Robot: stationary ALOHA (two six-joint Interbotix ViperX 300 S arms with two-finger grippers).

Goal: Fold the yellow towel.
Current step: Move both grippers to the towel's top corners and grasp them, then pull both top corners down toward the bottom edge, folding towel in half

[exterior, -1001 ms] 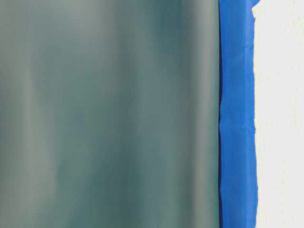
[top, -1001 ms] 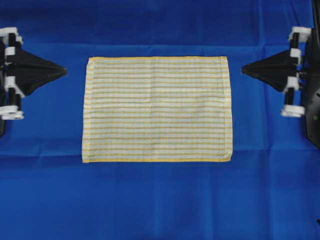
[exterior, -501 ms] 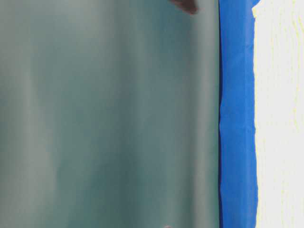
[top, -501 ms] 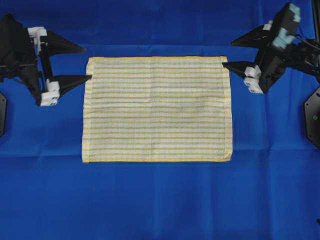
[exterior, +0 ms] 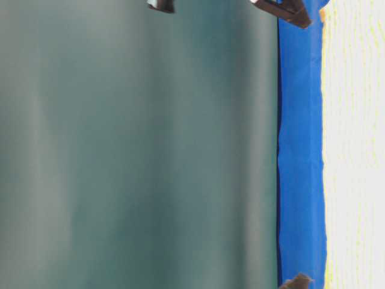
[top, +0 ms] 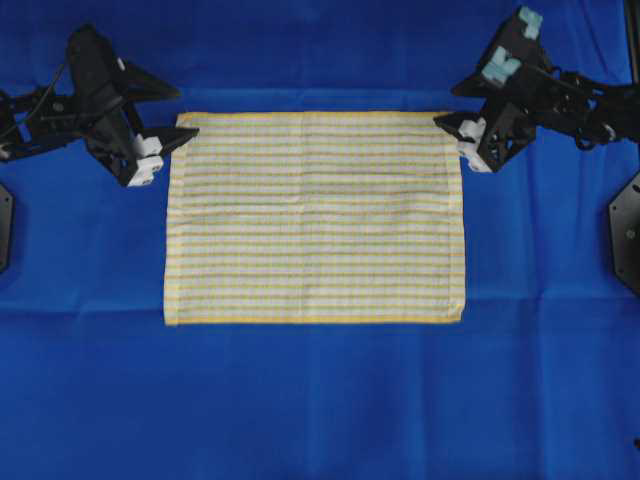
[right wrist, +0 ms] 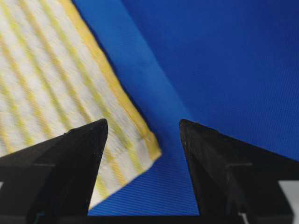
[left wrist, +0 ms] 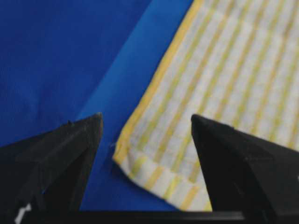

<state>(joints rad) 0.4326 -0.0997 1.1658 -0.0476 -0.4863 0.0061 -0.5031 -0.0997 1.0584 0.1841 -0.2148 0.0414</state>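
Note:
The yellow towel (top: 315, 215) lies flat and unfolded on the blue cloth, a cream rectangle with yellow stripes and yellow hems. My left gripper (top: 188, 112) stands open at its far left corner. In the left wrist view that corner (left wrist: 140, 158) lies between the open left gripper's (left wrist: 145, 116) fingers, touching neither. My right gripper (top: 447, 105) is open at the far right corner. In the right wrist view that corner (right wrist: 140, 149) sits between the right gripper's (right wrist: 143, 121) black fingers, nearer the right one. The towel (exterior: 355, 150) fills the right side of the table-level view.
The blue cloth (top: 320, 400) covers the whole table, with a few creases. Black arm bases sit at the left edge (top: 3, 225) and the right edge (top: 625, 235). In the table-level view, dark fingertips (exterior: 289, 11) show at the top and bottom beside the blue strip (exterior: 301, 150).
Both grippers were shut at the table's sides, then opened. Both arms swung inward and toward the far edge, reaching the towel's two far corners. The towel has not moved.

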